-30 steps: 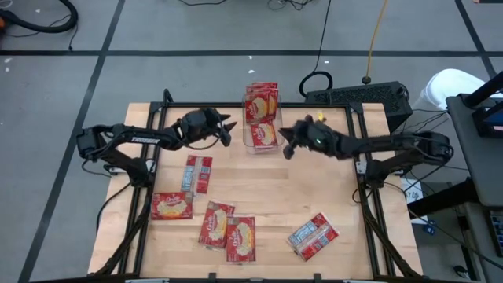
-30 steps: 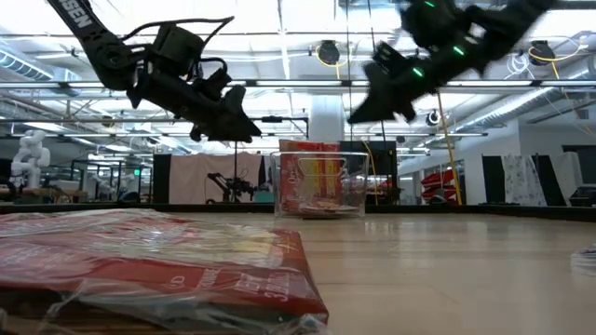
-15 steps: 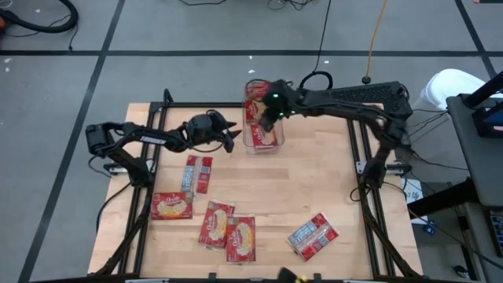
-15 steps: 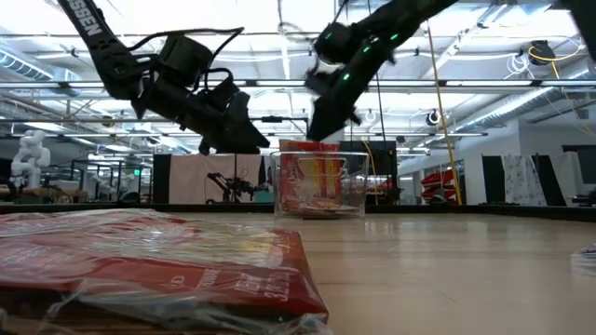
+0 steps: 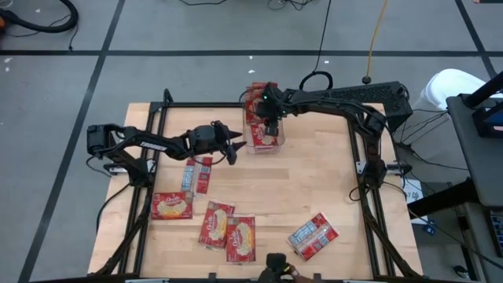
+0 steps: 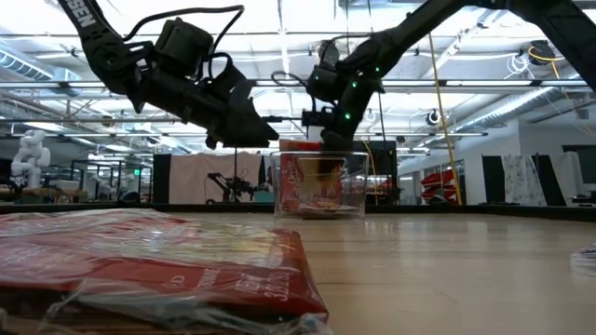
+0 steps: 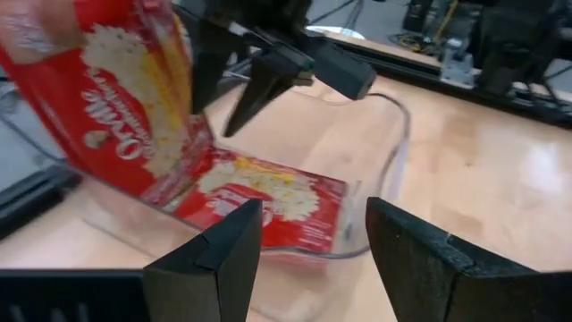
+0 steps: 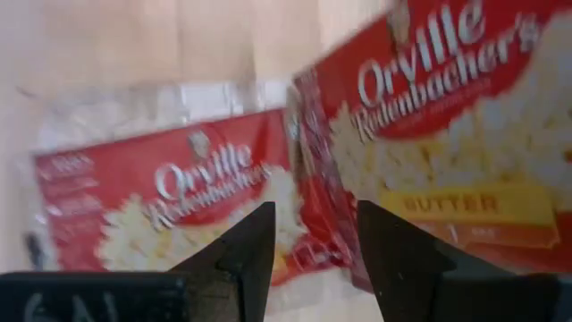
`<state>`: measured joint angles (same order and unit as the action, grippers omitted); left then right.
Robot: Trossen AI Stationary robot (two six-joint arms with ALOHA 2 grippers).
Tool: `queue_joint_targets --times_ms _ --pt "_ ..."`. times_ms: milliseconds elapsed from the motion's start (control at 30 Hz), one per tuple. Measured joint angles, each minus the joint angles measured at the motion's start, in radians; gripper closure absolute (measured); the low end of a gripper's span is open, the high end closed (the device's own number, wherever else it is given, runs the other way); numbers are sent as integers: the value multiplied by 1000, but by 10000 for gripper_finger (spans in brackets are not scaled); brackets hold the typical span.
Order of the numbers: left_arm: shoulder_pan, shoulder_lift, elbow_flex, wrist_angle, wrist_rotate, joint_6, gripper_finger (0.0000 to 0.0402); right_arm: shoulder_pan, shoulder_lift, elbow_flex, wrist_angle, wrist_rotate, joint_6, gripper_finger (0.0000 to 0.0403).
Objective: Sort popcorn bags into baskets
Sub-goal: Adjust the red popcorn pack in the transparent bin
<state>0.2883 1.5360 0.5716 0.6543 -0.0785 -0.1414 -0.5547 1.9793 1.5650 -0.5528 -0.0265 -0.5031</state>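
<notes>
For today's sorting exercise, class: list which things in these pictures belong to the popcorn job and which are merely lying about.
Part of the job:
- clear bin
- packets in the bin
- loose packets on the table
- right gripper over the bin
- left gripper beside the bin

Just lying about:
- keyboard
- yellow cable

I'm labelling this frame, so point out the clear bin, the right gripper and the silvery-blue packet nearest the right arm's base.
clear bin (image 6: 356,186), low view, its right wall.
right gripper (image 5: 269,119), high view, between its fingertips.
silvery-blue packet (image 5: 312,236), high view, its middle.
</notes>
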Motion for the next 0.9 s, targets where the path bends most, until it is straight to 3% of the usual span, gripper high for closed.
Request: queue_joint_targets --times_ms 500,900 --pt "62 0 0 -7 -27 72 195 -20 59 0 49 -29 -63 250" --pt "91 0 0 -7 -26 95 195 -19 93 0 38 25 -95 250"
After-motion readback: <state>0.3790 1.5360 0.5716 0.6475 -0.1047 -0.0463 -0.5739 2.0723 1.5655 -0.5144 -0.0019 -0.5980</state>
